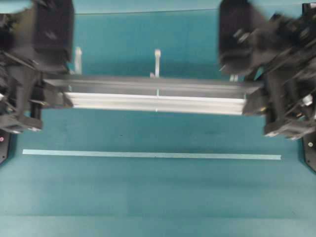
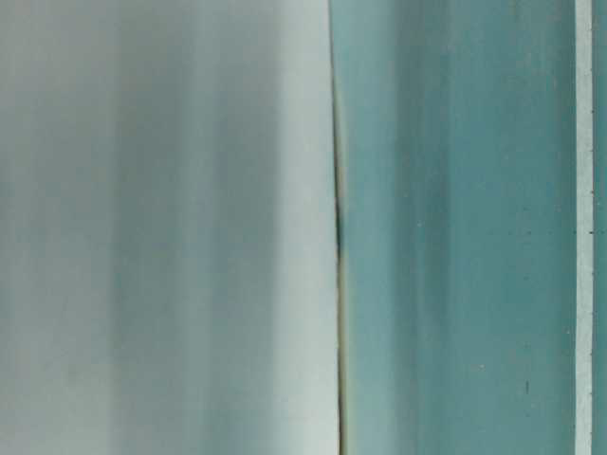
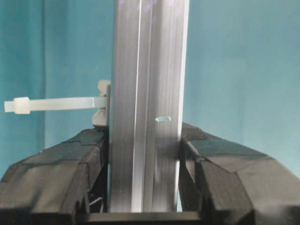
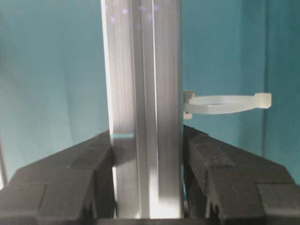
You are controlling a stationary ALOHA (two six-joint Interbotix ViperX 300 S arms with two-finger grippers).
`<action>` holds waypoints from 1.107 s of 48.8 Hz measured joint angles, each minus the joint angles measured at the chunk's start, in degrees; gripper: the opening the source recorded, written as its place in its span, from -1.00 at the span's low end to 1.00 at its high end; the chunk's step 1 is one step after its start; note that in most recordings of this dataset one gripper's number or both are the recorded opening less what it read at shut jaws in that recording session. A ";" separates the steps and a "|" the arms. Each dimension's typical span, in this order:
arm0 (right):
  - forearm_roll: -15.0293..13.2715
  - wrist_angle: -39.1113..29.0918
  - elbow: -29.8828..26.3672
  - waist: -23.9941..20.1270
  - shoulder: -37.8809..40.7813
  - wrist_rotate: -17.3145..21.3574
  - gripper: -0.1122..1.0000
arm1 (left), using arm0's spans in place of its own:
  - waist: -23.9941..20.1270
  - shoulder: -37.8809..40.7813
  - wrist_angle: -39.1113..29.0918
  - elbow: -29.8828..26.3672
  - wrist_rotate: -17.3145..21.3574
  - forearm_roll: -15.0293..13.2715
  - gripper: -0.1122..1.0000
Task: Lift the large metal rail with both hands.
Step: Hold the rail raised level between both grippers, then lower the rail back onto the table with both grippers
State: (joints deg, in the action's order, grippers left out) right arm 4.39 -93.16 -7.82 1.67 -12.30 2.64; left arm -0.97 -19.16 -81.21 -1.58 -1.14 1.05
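Rail position: the large metal rail (image 1: 157,97) runs left to right across the overhead view, held at both ends over the teal table (image 1: 158,192); it appears raised off the surface, though the height cannot be confirmed.
Left gripper: the left gripper (image 3: 144,154) has its fingers (image 3: 82,154) pressed against both sides of the rail's end, clamping it.
Right gripper: the right gripper (image 4: 147,157) is likewise closed on the other end, fingers (image 4: 220,164) flush against the rail's sides.
Attachments: white pegs (image 1: 157,60) stand along the rail's far edge; the wrist views show them as plastic ties, one just above each grip.
Other item: a thin pale strip (image 1: 151,155) lies flat on the table, nearer the camera and well apart from the rail.
Risk, uneven lift: if one arm rises faster, the rail would tilt and could twist in the fingers.
Risk, slip: smooth metal gripped only at the very ends may slide out if the arms drift apart.
Risk, snag: a tie could catch on a finger.
Table-level view: too blurred to assess.
Markings: no brand, label or writing legible anywhere.
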 measured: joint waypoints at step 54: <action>-0.44 33.75 37.00 -1.32 0.79 -0.26 -0.10 | 0.09 -0.62 38.41 40.34 0.35 0.00 -0.15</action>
State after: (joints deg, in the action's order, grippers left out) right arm 3.96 -59.41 29.18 0.35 -11.51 2.37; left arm -0.88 -19.78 -42.80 38.76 -0.79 1.05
